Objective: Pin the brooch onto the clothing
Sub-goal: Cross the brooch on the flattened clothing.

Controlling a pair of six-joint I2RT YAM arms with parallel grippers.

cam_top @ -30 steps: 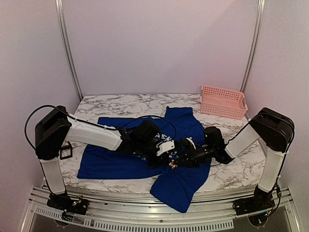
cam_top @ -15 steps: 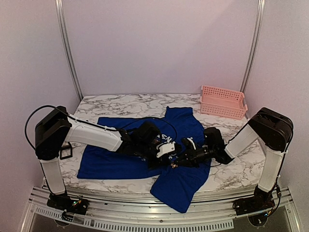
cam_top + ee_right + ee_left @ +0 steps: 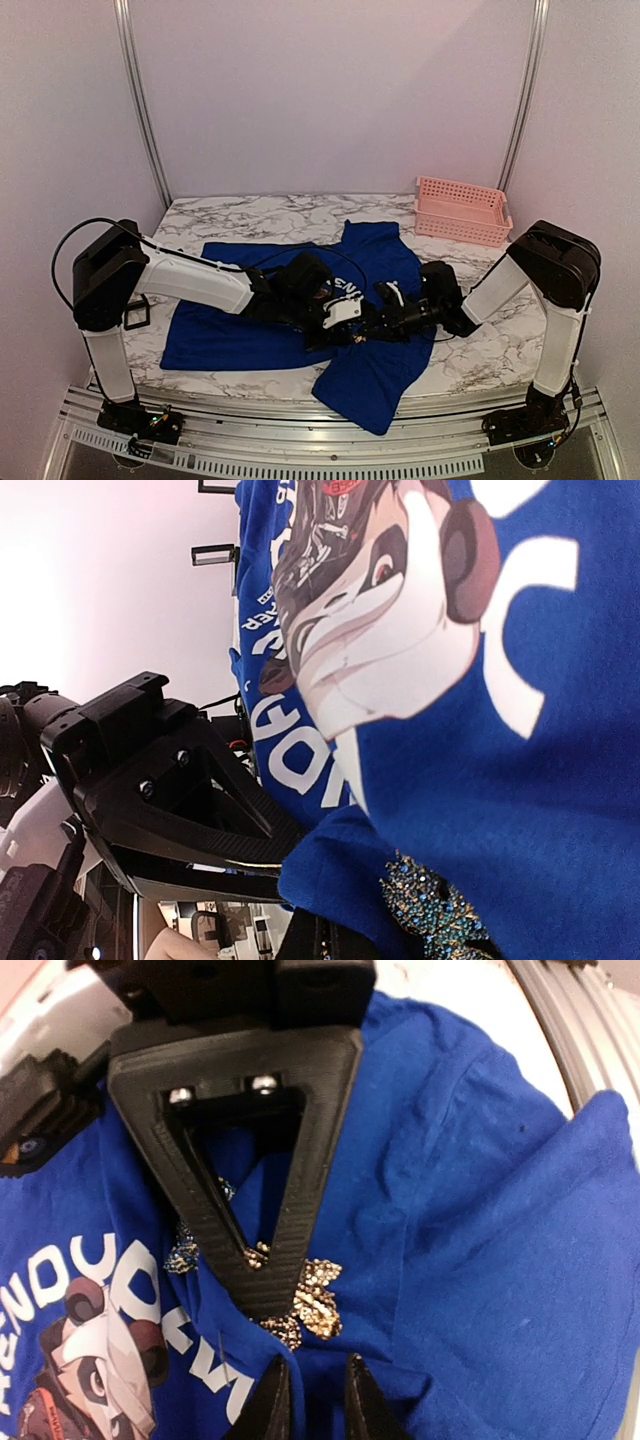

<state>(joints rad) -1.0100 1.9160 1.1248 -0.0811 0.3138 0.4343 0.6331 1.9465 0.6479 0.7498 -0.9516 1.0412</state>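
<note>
1. Near the middle of the table's (image 3: pixel 240 212) near edge, the clothing (image 3: pixel 372 250) lay rumpled. One part hung over that edge, and its print (image 3: pixel 100 1330) faced up.
2. The brooch (image 3: pixel 312 1300), a sparkling gold-and-blue piece, sat against the blue cloth just beside the print's white lettering.
3. The right fingers (image 3: pixel 295 1200) looked clenched on the brooch: glitter showed on both sides of their tip in the left wrist view. The pin itself was hidden.
4. The left fingers (image 3: pixel 268 1405) were opening around a small fold of the clothing just beside the brooch, with blue fabric filling the narrow gap between them.
5. Likely trouble from here:
   - The pin could skid across the cloth instead of piercing it if the fold went slack.
   - The small, hard brooch could twist in its grip under the push and turn the pin off line.
   - The pin could run through two layers of the fold.
   - Both sets of fingers were crowded together, so a small sideways error could knock one against the other.
6. A pink basket (image 3: pixel 462 210) stood at the far right corner, well apart.
</note>
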